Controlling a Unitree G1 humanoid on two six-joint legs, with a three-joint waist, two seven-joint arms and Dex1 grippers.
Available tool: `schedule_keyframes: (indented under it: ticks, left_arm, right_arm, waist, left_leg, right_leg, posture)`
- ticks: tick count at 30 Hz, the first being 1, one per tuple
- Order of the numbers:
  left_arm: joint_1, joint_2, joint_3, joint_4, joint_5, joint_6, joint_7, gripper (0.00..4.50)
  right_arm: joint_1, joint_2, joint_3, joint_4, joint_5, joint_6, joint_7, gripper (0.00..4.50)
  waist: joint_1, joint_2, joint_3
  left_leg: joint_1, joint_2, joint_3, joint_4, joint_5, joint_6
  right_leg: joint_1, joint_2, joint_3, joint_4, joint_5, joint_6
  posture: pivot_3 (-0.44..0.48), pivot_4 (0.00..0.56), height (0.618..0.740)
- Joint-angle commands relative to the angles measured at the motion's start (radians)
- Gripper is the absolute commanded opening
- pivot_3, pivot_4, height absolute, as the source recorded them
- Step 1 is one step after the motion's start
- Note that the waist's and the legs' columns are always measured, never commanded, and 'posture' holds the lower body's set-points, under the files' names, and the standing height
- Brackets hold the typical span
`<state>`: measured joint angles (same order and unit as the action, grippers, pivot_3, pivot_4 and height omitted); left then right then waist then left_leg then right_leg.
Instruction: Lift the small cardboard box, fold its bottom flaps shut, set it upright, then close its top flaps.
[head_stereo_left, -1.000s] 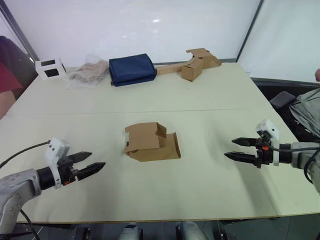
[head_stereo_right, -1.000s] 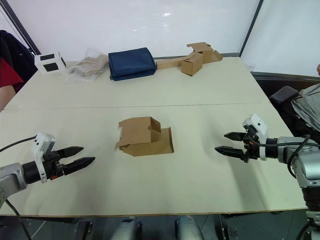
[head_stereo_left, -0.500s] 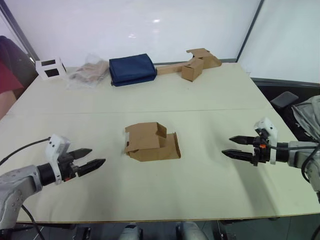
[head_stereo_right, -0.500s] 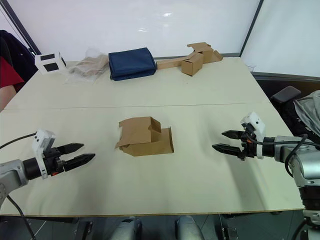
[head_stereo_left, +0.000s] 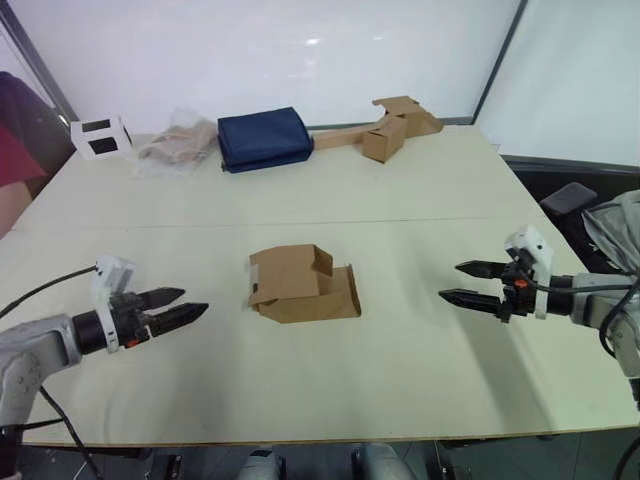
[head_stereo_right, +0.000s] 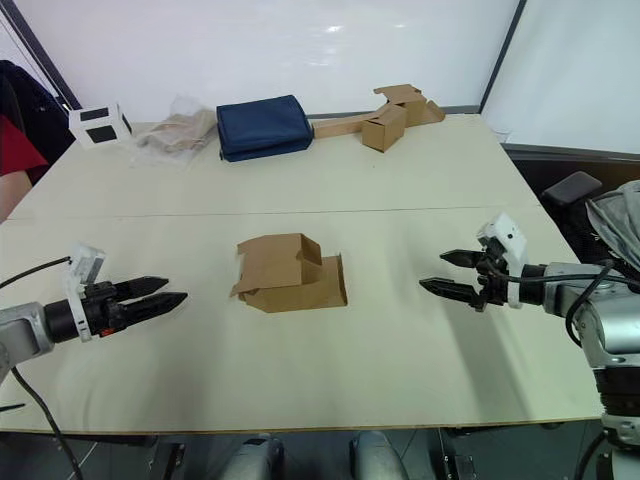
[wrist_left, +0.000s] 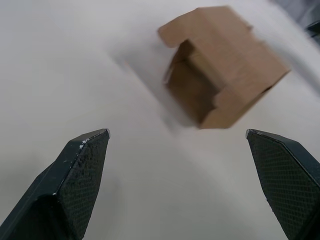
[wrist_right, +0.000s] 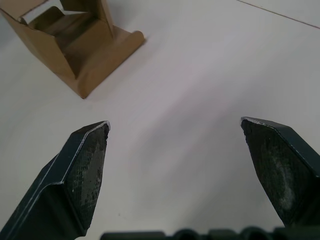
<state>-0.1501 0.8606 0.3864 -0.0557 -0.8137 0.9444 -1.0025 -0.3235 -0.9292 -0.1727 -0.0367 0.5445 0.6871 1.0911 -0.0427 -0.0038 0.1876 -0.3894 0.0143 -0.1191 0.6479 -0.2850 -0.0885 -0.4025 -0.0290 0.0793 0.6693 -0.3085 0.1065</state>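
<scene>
The small cardboard box (head_stereo_left: 300, 285) lies on its side in the middle of the pale table (head_stereo_left: 330, 185), flaps loose at both ends; the wrist views show its open ends (wrist_left: 220, 85) (wrist_right: 70, 42). My left gripper (head_stereo_left: 185, 305) hovers open to the box's left, pointing at it, a short gap away. On the other side my right gripper (head_stereo_left: 458, 283) is open too, aimed at the box from further off. Nothing sits between either pair of fingers.
Along the far edge stand a white cube with black squares (head_stereo_left: 100, 136), a crumpled plastic bag (head_stereo_left: 178, 147), a folded navy cloth (head_stereo_left: 264, 138) and a smaller cardboard cube on a long strip (head_stereo_left: 385, 130). A person's red sleeve (head_stereo_left: 12, 165) shows at far left.
My right gripper has crept inward toward the box and both grippers have risen slightly. The box has not moved.
</scene>
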Motion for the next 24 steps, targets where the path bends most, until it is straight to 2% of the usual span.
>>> schedule_keyframes:
  ticks: [1, 5, 10, 13, 16, 24]
  left_arm:
    - [-0.083, -0.002, -0.011, 0.109, -0.134, 0.178, -0.075, 4.5]
    - [-0.222, -0.077, -0.093, 0.254, -0.163, 0.318, -0.083, 4.5]
    - [-0.365, -0.128, -0.169, 0.417, -0.126, 0.415, -0.071, 4.5]
    - [-0.405, -0.156, -0.171, 0.467, -0.122, 0.42, -0.073, 4.5]
    - [-0.47, -0.223, -0.233, 0.541, -0.067, 0.365, -0.093, 4.5]
    - [-0.616, -0.287, -0.274, 0.715, 0.025, 0.274, -0.156, 4.5]
  right_arm:
    - [-0.024, -0.021, -0.023, -0.136, 0.09, 0.082, 0.018, 4.38]
    - [-0.055, -0.026, 0.016, -0.289, 0.134, 0.15, 0.001, 4.38]
    - [-0.054, -0.014, 0.013, -0.392, 0.178, 0.2, -0.05, 4.38]
    - [-0.047, -0.006, 0.004, -0.43, 0.209, 0.224, -0.08, 4.38]
    - [-0.01, -0.001, -0.022, -0.506, 0.257, 0.254, -0.122, 4.38]
    - [0.036, 0.004, -0.039, -0.549, 0.292, 0.263, -0.186, 4.38]
  waist:
    - [-0.002, 0.0, 0.0]
    - [-0.002, 0.0, 0.0]
    - [-0.001, -0.001, 0.0]
    - [-0.004, -0.001, 0.0]
    - [0.0, 0.0, -0.001]
    - [0.0, -0.001, -0.001]
  left_leg:
    - [0.0, 0.0, 0.0, 0.0, 0.0, 0.0]
    - [0.0, 0.0, 0.0, 0.0, 0.0, 0.0]
    - [-0.001, 0.0, -0.002, 0.001, 0.0, 0.0]
    - [-0.001, 0.0, -0.002, 0.001, 0.0, 0.0]
    - [-0.001, 0.0, -0.002, 0.001, 0.0, 0.0]
    - [-0.001, -0.001, -0.002, 0.002, 0.0, 0.0]
  right_leg:
    - [0.0, 0.0, 0.0, 0.0, 0.0, 0.0]
    - [0.0, 0.001, 0.0, 0.001, 0.0, 0.0]
    - [0.0, 0.0, -0.001, 0.001, 0.0, 0.0]
    - [-0.001, 0.0, -0.001, 0.001, 0.0, 0.0]
    - [-0.001, 0.0, -0.001, 0.002, 0.0, 0.0]
    - [-0.001, 0.0, -0.002, 0.002, 0.0, 0.0]
  posture:
    - [0.0, 0.15, 0.74]
    - [0.0, 0.15, 0.74]
    - [0.0, 0.15, 0.74]
    - [0.0, 0.15, 0.74]
    - [0.0, 0.15, 0.74]
    - [0.0, 0.15, 0.74]
